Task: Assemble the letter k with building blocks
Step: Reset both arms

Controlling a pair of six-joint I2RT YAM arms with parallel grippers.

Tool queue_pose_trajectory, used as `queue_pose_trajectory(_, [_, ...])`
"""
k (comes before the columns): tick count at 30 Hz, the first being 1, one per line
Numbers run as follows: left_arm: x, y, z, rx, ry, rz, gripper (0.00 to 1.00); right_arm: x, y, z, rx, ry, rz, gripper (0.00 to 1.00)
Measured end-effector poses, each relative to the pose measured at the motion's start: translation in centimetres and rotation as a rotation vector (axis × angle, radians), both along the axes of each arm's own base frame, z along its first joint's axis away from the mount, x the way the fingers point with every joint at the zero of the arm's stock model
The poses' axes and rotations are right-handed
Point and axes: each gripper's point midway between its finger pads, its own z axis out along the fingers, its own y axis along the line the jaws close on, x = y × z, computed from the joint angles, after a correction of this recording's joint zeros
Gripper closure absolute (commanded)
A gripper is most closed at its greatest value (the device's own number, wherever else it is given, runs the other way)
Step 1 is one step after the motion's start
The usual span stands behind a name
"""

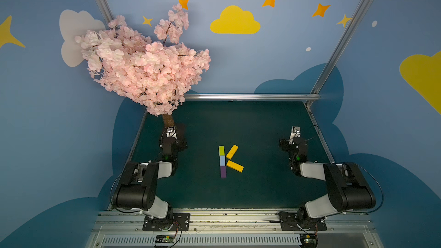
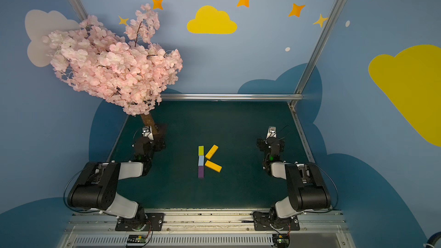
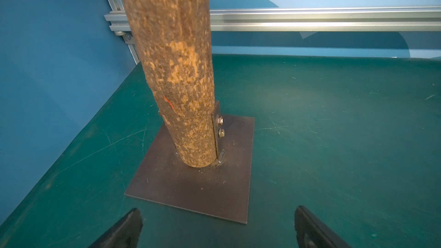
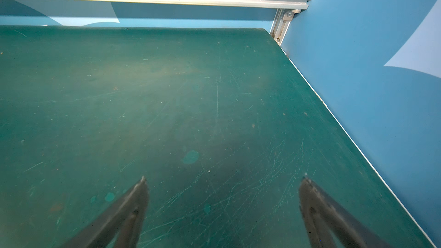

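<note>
While both grippers stand released and empty, the letter k [image 1: 228,161] lies at mid-table [image 1: 262,187].
Lime-green block [image 1: 221,150], light blue block [image 1: 222,160] and purple block [image 1: 223,172] form the stem end to end; upper orange-yellow block [image 1: 232,151] and lower orange-yellow block [image 1: 235,166] angle away beside the blue one. Left gripper [image 3: 217,208] faces the tree trunk [image 3: 174,67] on its base plate [image 3: 191,187]; right gripper [image 4: 224,178] hovers over the green surface, well apart.

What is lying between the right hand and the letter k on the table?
Nothing: only bare green table separates the right hand from the letter k, as both top views show.
</note>
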Motion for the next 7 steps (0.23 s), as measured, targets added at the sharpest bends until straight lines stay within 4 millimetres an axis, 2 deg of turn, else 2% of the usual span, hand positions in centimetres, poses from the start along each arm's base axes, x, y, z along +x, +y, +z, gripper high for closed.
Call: queue_pose_trajectory(7, [0.0, 0.0, 0.0, 0.0, 0.0, 0.0, 0.0, -0.04, -0.14, -0.2, 0.0, 0.007, -0.003, 0.03])
